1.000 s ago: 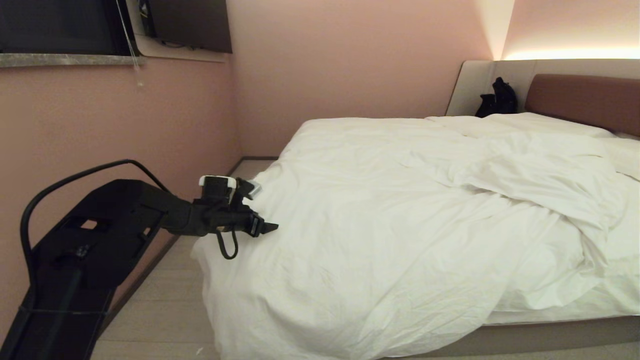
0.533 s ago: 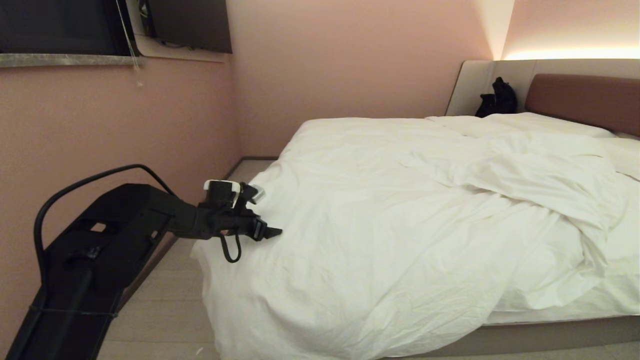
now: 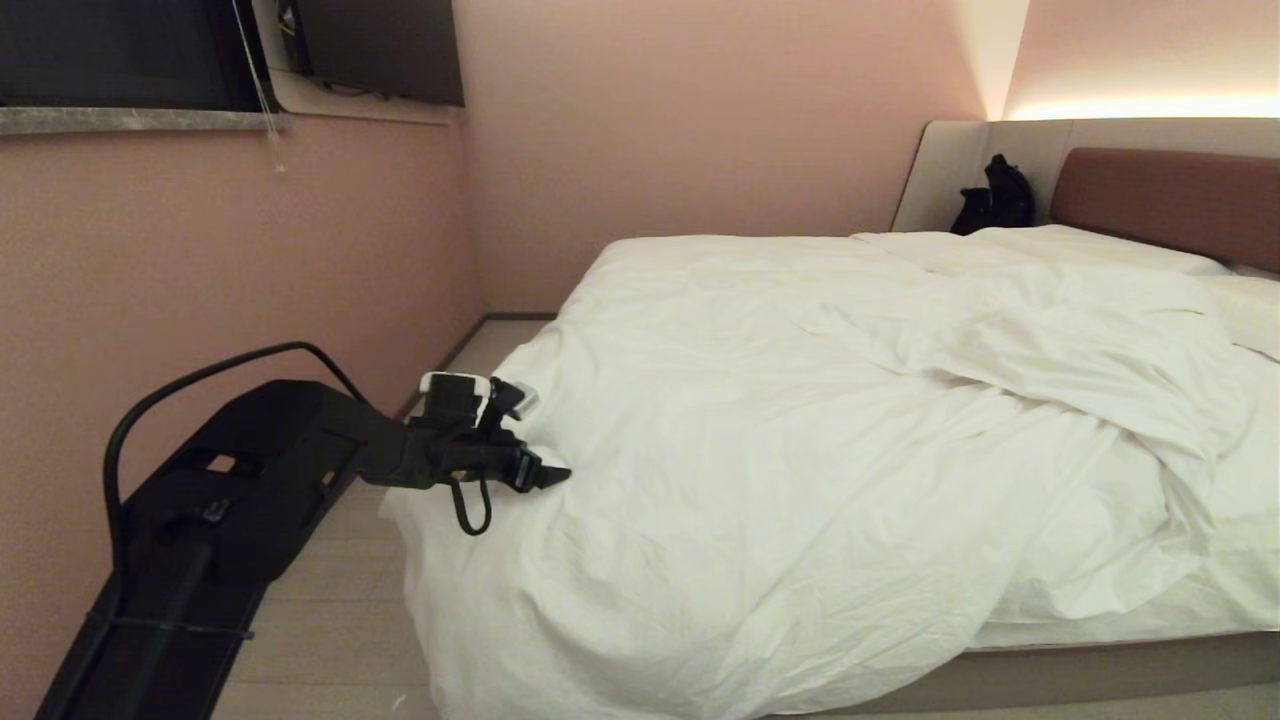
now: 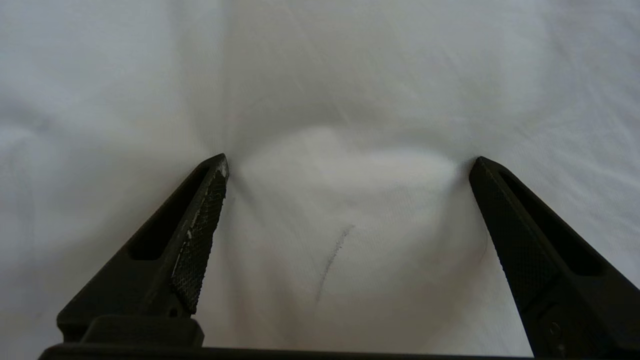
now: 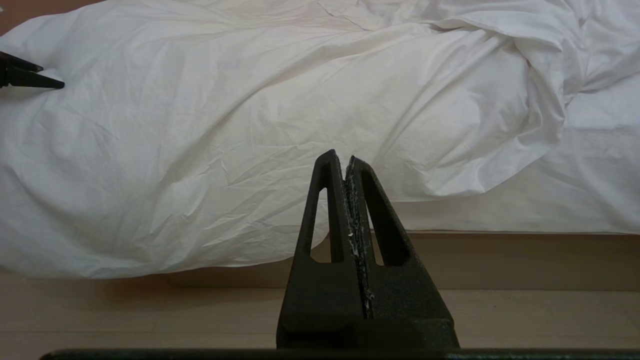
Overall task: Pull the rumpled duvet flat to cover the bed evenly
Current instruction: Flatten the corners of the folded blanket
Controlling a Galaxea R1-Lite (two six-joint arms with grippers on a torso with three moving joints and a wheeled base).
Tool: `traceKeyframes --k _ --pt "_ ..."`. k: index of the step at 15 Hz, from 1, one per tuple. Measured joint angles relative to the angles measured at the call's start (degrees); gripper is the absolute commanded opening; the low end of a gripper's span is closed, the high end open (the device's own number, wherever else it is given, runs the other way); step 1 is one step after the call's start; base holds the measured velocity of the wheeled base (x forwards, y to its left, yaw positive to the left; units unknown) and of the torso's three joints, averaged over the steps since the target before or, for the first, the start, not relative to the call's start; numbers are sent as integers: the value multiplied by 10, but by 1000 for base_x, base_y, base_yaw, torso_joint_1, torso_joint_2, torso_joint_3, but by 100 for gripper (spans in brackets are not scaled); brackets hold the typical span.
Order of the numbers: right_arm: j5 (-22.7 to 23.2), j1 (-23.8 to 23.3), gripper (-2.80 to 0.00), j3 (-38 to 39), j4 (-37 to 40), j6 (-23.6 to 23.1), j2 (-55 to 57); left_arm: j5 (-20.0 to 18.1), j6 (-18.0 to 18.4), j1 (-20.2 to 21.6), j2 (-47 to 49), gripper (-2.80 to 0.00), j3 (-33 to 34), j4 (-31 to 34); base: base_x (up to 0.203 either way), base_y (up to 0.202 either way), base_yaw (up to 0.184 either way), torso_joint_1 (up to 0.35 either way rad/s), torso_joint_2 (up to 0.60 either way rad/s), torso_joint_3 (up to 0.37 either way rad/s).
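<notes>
Duvet [image 3: 800, 420]: rumpled on bed [image 3: 1100, 670]; left hand [image 4: 345, 165] spread wide, tips pressed into fabric, nothing gripped. Right hand [image 5: 346, 159] closed, empty, off-bed.

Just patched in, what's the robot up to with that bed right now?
The left hand is open, both fingertips pressed into the thick, wrinkled white duvet near the bed's foot corner on the robot's left; nothing is pinched yet. The duvet is bunched toward the reddish-brown headboard side, leaving a strip of sheet bare along the near edge of the low grey-beige bed. The right hand is shut, parked off the bed above the floor.
</notes>
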Motion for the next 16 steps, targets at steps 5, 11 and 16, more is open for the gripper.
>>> traceKeyframes --k 5,11,16 --pt "-1 0 -280 0 0 1 0 1 0 0 9 -280 -9 8 0 0 0 0 0 0" --pt "0 0 -280 0 -1 0 0 0 0 0 12 -280 -13 10 0 0 0 0 0 0" --pt "0 0 -280 0 -1 1 0 -1 0 0 10 -280 -10 10 0 0 0 0 0 0"
